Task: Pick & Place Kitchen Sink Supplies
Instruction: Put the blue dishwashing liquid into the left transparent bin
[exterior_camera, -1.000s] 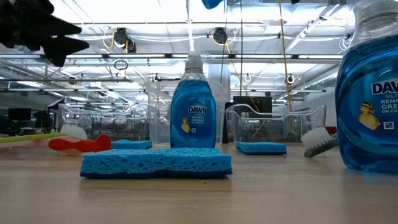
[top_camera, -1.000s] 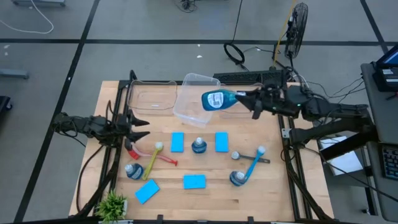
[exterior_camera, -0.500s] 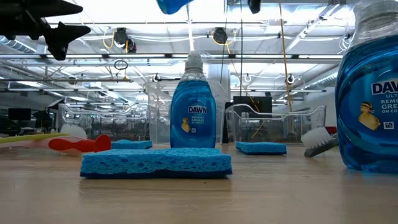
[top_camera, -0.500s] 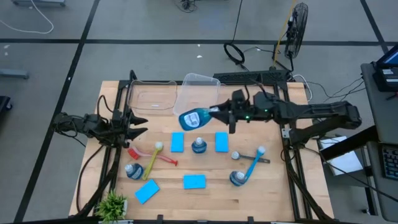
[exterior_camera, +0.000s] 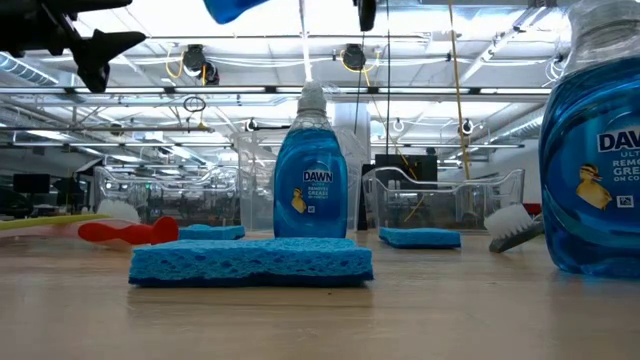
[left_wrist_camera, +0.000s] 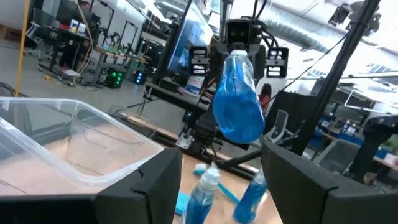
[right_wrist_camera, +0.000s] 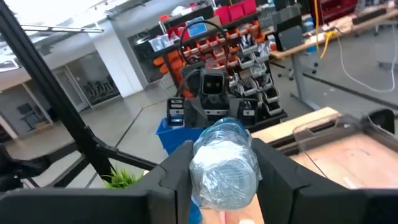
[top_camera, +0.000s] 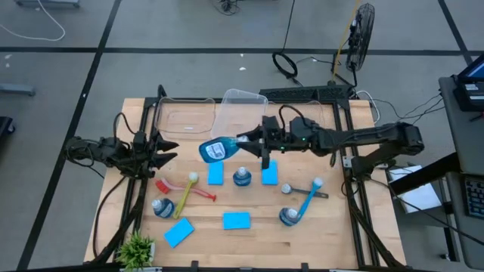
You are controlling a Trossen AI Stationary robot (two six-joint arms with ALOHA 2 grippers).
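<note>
Right gripper: closed around the neck end of a blue soap bottle, carried on its side in the air above the middle of the wooden table; the right wrist view shows the bottle wedged between the two fingers
Carried bottle's place: near the tilted clear bin and just above the blue sponge in the overhead view, pointing toward the left arm; not inside any bin
Left gripper: empty, fingers parted, held over the table's left edge beside the flat clear bin; its wrist view looks straight at the approaching bottle
Bins so far: all three clear bins look empty from above, so nothing appears stowed yet
Still on the table: three upright soap bottles, at the centre, at left front and at right front
Sponges left: four bright-blue ones, including the pair flanking the centre bottle and two nearer the front
Brushes left: red and yellow-green crossed at the left, blue at the right
Progress judgement: early; one item in transit, perhaps toward a handover, the rest untouched
Bystander item: small potted plant at the front left corner
</note>
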